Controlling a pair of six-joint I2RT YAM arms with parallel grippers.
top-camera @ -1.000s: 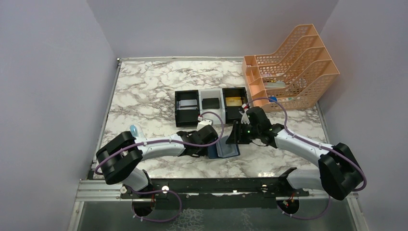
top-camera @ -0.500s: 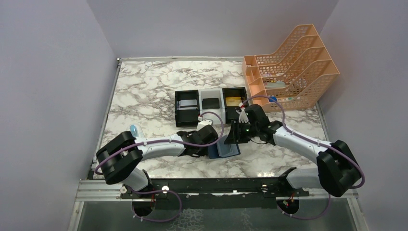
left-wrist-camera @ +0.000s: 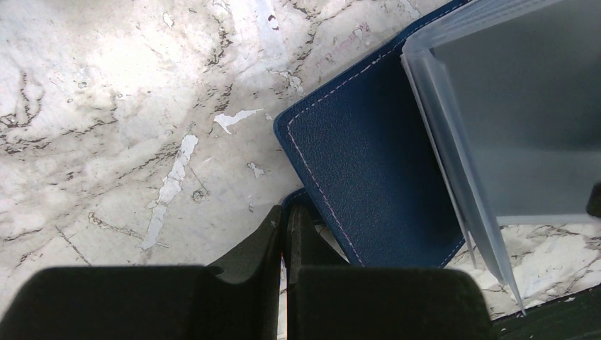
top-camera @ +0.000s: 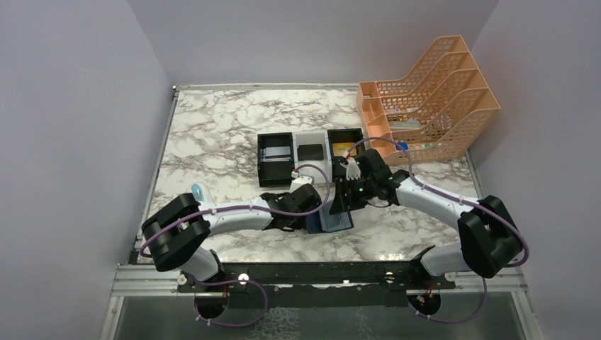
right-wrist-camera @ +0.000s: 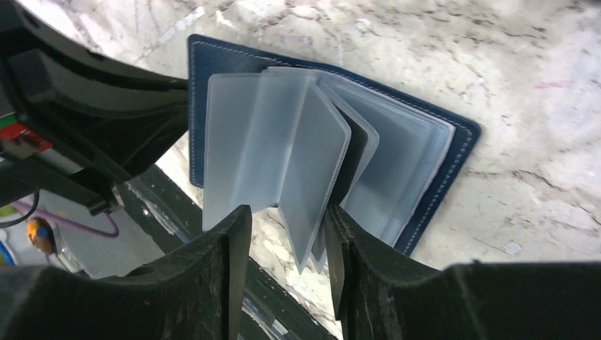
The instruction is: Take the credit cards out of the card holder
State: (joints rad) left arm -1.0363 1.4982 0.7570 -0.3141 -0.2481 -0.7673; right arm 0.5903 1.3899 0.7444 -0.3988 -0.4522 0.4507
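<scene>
Marble worktop (top-camera: 212,134) carried the open card holder (top-camera: 333,221). Left fingers (left-wrist-camera: 248,248) were pinched shut on its blue cover. Right fingers (right-wrist-camera: 227,255) stood apart around a clear pocket (right-wrist-camera: 312,163). Behind the card holder, a gold card (top-camera: 344,149) and a black card (top-camera: 310,151) lay in trays (top-camera: 312,138). One dark card (right-wrist-camera: 358,152) seemed left inside.

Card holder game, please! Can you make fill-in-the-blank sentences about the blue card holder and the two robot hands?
1. The card holder lies ____ on the marble table.
2. Its cover is dark ____.
3. The right gripper has one finger on each side of a clear ____ page.
4. The left gripper is squeezed ____ on the cover's edge.

Missing words: open; blue; pocket; shut.
</scene>
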